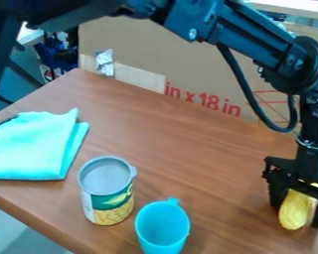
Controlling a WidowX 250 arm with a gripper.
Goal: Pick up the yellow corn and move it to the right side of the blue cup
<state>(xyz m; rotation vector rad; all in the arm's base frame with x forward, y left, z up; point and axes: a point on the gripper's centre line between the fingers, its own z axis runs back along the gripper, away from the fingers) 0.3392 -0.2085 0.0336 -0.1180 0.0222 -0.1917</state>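
At the right edge of the view, my gripper [297, 211] hangs low over the wooden table, pointing down. Between its two fingers is a yellow oblong object [294, 209], and the fingers are closed around it. Whether the object's lower end touches the table I cannot tell. Left of the gripper, near the front, stands a light blue cup [162, 228] with its opening up. A can [107, 191] with a green and yellow label stands upright just left of the cup.
A folded turquoise cloth [32, 146] lies at the table's left side, with a dark thin item at its upper left edge. Behind the wooden table [182, 144] stands a large cardboard panel [188, 64] with red print. The arm spans the top of the view.
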